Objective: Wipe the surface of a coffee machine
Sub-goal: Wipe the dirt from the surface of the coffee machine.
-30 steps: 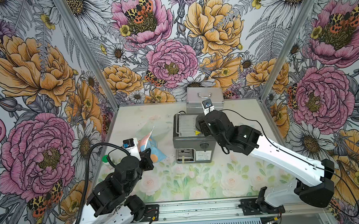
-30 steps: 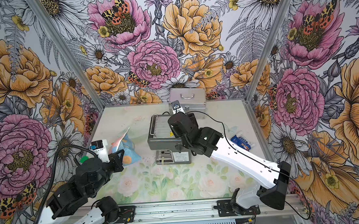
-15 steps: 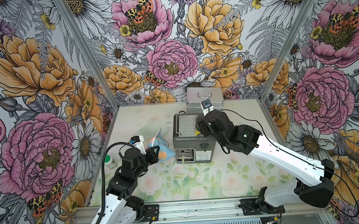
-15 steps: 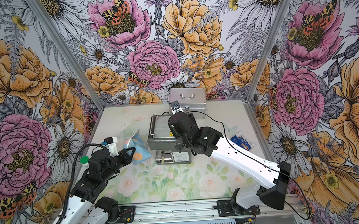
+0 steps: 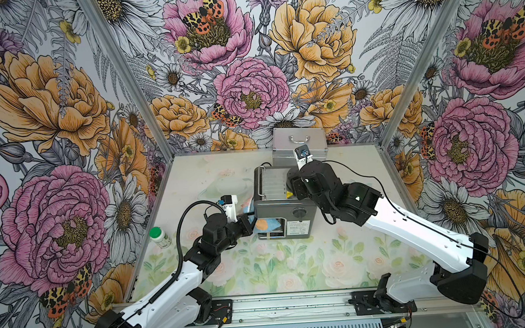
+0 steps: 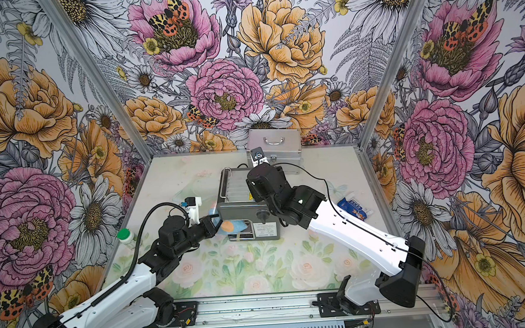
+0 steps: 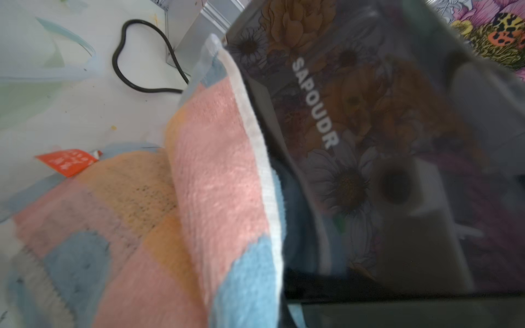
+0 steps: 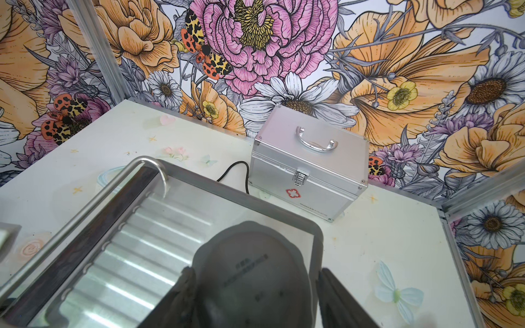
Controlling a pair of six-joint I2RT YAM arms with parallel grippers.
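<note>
Left gripper (image 5: 251,222) holds cloth (image 5: 267,225) against coffee machine (image 5: 280,204) corner (bottle (image 5: 159,236) well apart).

The coffee machine (image 7: 369,142) is glossy dark metal, its dome cap (image 8: 252,272) matt, the cloth (image 7: 213,170) fuzzy.

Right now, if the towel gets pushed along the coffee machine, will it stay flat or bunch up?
Likely bunches: the towel lies in soft folds, so it looks floppy. Its fleecy pile probably drags rather than slides on the coffee machine, whose side looks glossy.
</note>
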